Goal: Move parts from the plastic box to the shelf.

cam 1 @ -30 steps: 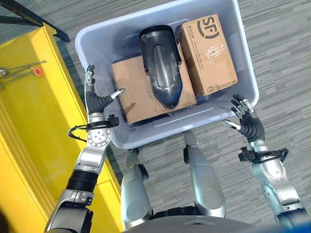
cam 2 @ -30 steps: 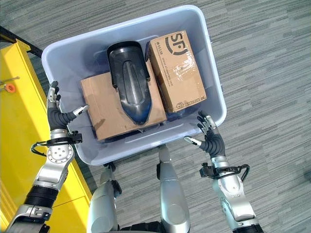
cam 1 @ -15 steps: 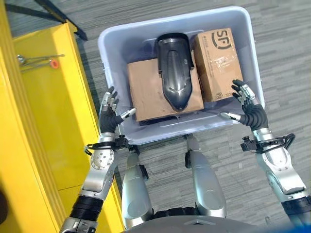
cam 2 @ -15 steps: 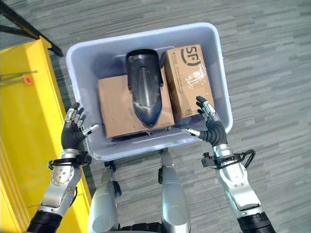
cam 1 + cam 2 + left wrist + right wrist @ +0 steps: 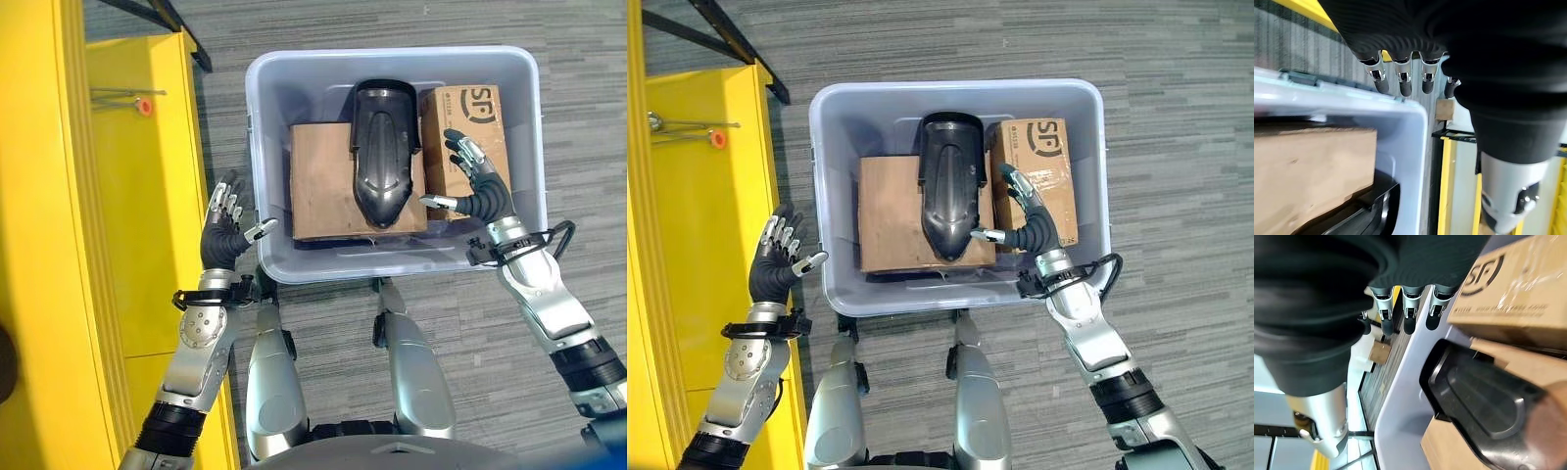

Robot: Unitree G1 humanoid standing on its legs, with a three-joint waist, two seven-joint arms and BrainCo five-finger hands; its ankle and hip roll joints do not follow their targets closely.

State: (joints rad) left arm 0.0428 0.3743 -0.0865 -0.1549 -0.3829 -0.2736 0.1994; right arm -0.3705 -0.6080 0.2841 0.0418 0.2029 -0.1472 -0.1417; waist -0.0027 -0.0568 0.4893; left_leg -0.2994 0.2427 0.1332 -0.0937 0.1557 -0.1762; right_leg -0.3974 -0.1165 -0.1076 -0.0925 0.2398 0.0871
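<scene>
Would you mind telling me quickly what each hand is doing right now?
Left hand: open, holding nothing, outside the plastic box.
Right hand: open, holding nothing, above the cardboard box.

Grey striped carpet (image 5: 549, 333); black metal bar (image 5: 735, 44) near the top-left corner.

Plastic box (image 5: 257, 147) on the floor, shelf (image 5: 137, 186) to its left. Inside: flat carton (image 5: 318, 186) at left, moulded part (image 5: 384, 157) on top of it at centre, smaller carton (image 5: 470, 113) at right. Left hand (image 5: 223, 240) between shelf and box; right hand (image 5: 477, 191) over the smaller carton.
</scene>
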